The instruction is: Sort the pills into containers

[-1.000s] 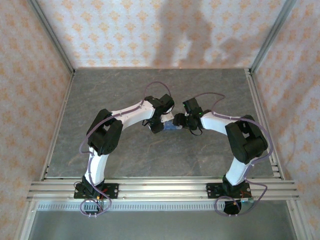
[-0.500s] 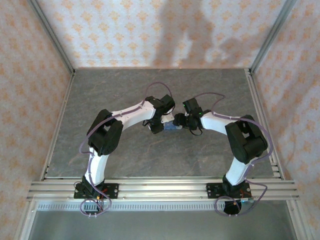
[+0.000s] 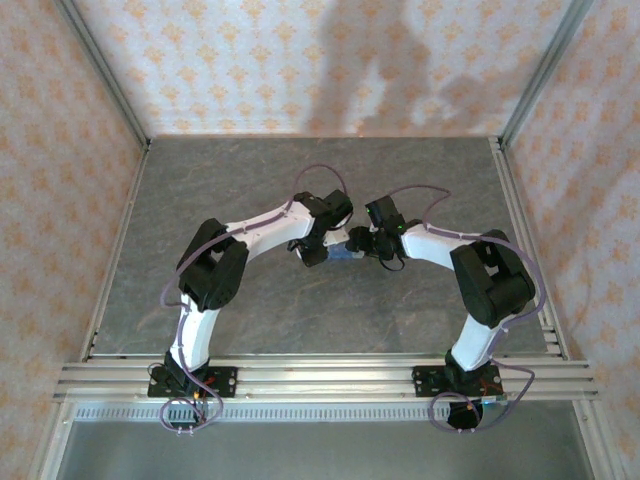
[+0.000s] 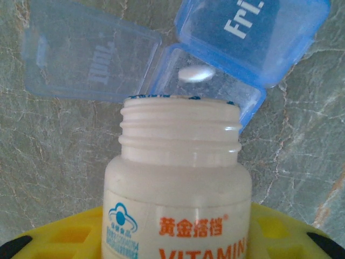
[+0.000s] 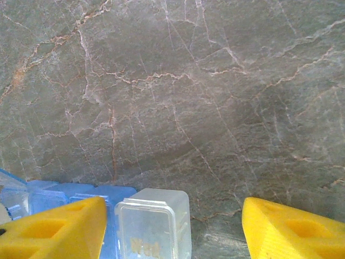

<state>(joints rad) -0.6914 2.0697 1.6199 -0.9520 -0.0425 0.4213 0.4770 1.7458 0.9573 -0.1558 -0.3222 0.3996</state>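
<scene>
My left jaws grip the white vitamin bottle (image 4: 178, 178), its uncapped mouth tipped over the blue pill organizer (image 4: 253, 32) at the middle of the counter (image 5: 215, 108). One white pill (image 4: 196, 74) lies in the open compartment beside the shut Fri lid (image 4: 245, 24). My right jaws stand wide apart, seemingly gripping nothing, with the organizer's clear, shut end compartment between them.

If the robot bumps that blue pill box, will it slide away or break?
Probably slides: the blue pill box looks like thin, see-through plastic on a smooth stone table, so likely light. Its open lid seems hinged and may flap. The white pill inside might bounce out.
</scene>
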